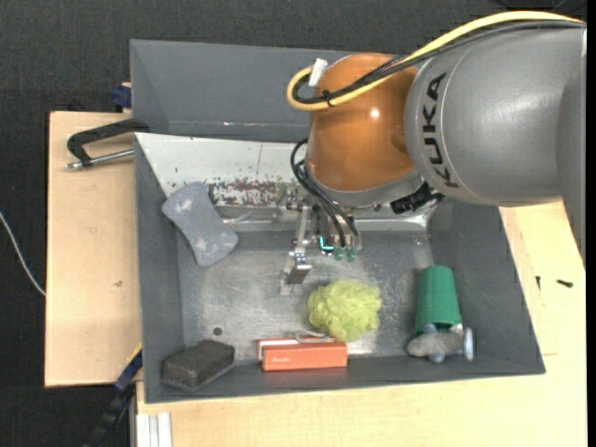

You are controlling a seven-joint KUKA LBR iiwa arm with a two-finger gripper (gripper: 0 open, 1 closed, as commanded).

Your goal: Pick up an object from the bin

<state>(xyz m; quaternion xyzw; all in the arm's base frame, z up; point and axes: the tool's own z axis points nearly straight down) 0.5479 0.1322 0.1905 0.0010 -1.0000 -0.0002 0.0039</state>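
- We read "KUKA" in black letters on the grey arm (494,110), running up its side next to the orange cover (358,124).
- The gripper (300,273) hangs low over the bare middle of the bin (233,82). We cannot tell whether it is released or clenched.
- The nearest thing is a yellow-green fuzzy ball (345,307), just beside the gripper on the side of the near wall.
- A flat orange-red box (303,353) lies along the near wall, close to the ball. Any print on it is too small for us to read.
- A green cylinder (436,298) lies to the right, with a small grey-and-blue piece at its near end.
- A dark grey block (197,362) sits in the near left corner.
- A pale blue lump (198,222) rests at the far left.
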